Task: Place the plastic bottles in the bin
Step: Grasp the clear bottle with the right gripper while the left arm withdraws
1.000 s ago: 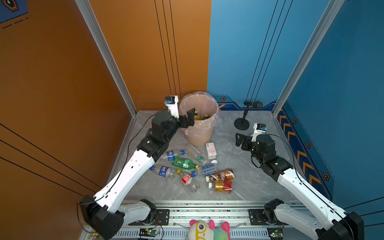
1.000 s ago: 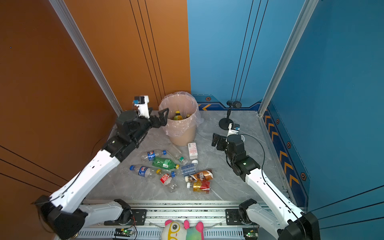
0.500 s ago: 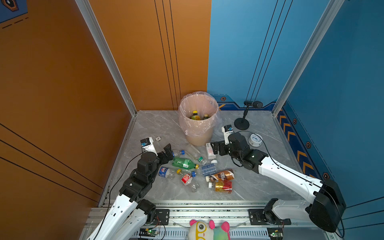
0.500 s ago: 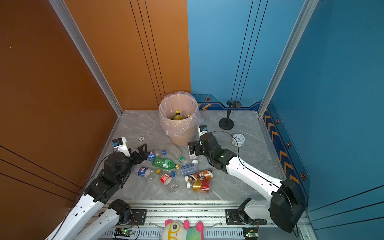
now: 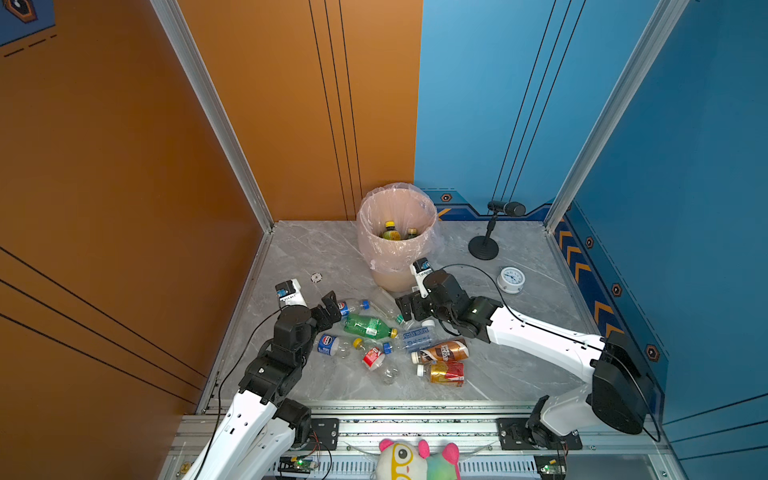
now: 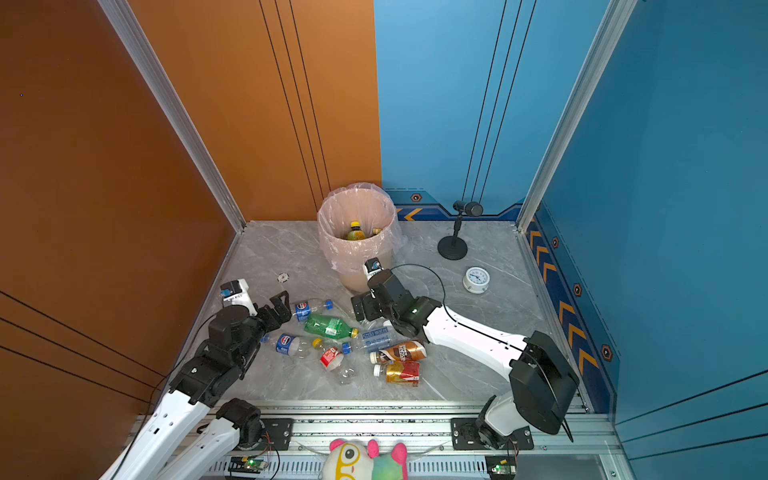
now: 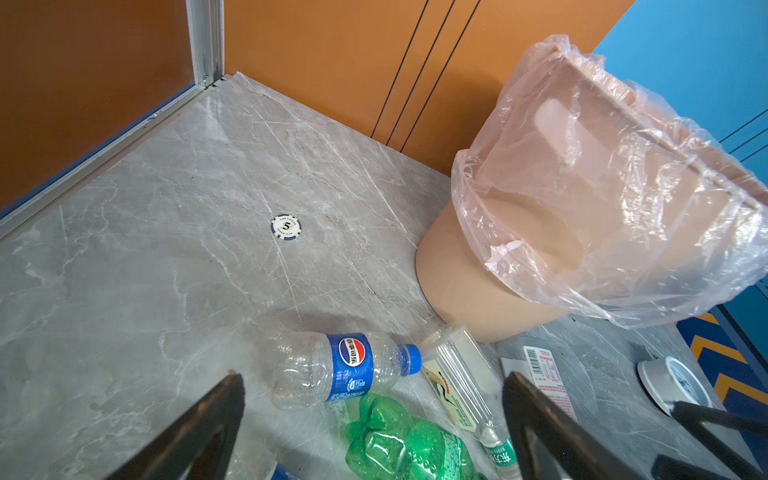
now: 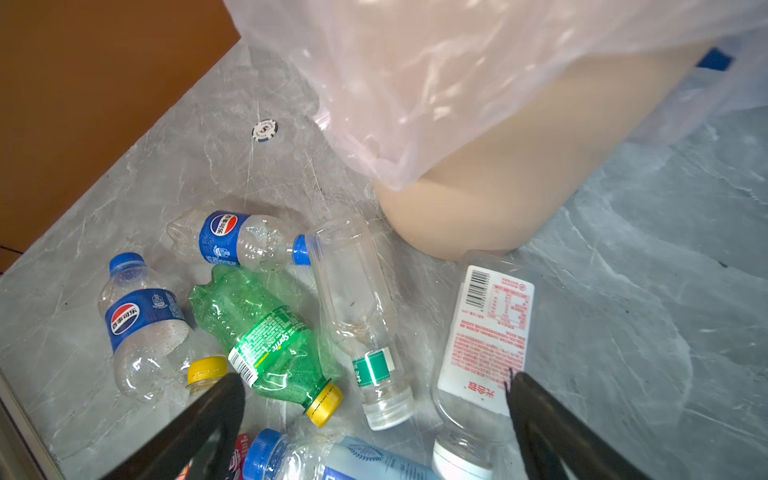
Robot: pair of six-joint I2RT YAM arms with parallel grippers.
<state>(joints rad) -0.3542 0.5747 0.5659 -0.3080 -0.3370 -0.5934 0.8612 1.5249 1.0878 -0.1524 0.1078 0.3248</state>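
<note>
Setting is reading as a robotics lab test cell. Orange panels [image 5: 104, 166] and blue panels [image 5: 685, 208] are boxing in a marbled tabletop [image 5: 316, 249], aluminium posts [image 5: 210, 108] are framing the corners, white robot arms [image 5: 540, 336] are standing on a metal rail [image 5: 415, 417], a bare circuit board [image 5: 305, 463] is glowing green below it, and a microphone stand [image 5: 483, 249] is sitting at the back.

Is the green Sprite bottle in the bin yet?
No, the green Sprite bottle lies on the table, outside the bin.
</note>
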